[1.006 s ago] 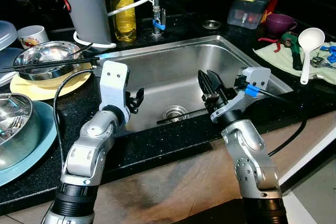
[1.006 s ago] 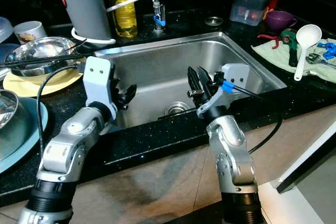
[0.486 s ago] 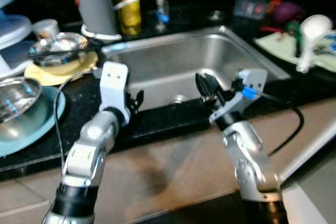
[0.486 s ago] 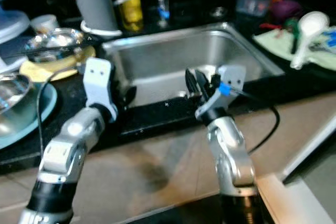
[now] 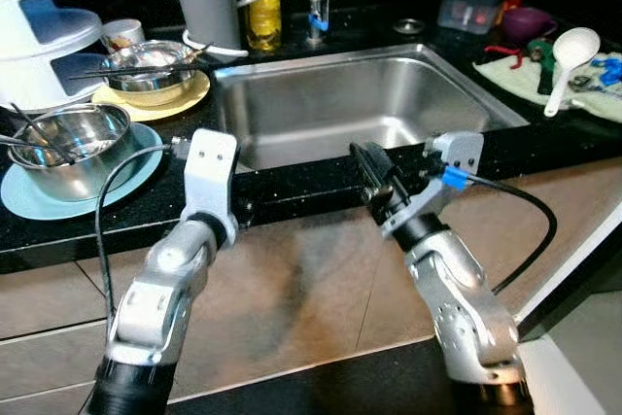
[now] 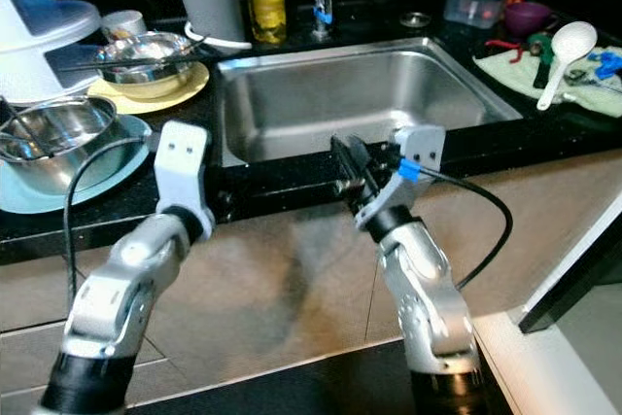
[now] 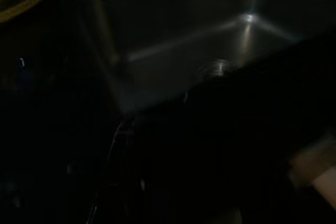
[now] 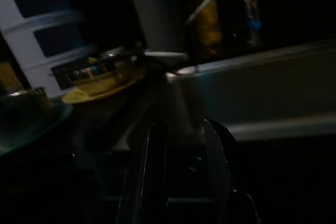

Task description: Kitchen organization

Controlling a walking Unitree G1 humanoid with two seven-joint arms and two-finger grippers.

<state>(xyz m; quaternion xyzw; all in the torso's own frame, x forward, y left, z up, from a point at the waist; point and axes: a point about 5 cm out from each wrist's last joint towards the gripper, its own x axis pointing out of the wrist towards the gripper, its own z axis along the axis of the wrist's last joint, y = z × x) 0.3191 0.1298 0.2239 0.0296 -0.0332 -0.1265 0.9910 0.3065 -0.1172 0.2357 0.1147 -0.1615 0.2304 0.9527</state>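
Left eye view: the steel sink lies bare, dishes stacked on its left: a steel bowl on a blue plate. Right gripper hovers slightly parted, empty; left gripper's fingers cannot be judged. Probably between steps; next, reach for the bowl.

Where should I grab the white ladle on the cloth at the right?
Grip the white ladle mid-handle, coming from above. The slim handle lies flat on the green cloth, pointing toward the counter's front edge; the wide round bowl at the far end looks too broad for the fingers.

Black counter held sink; blue plate, yellow plate beyond left fingers; cloth past right fingers.
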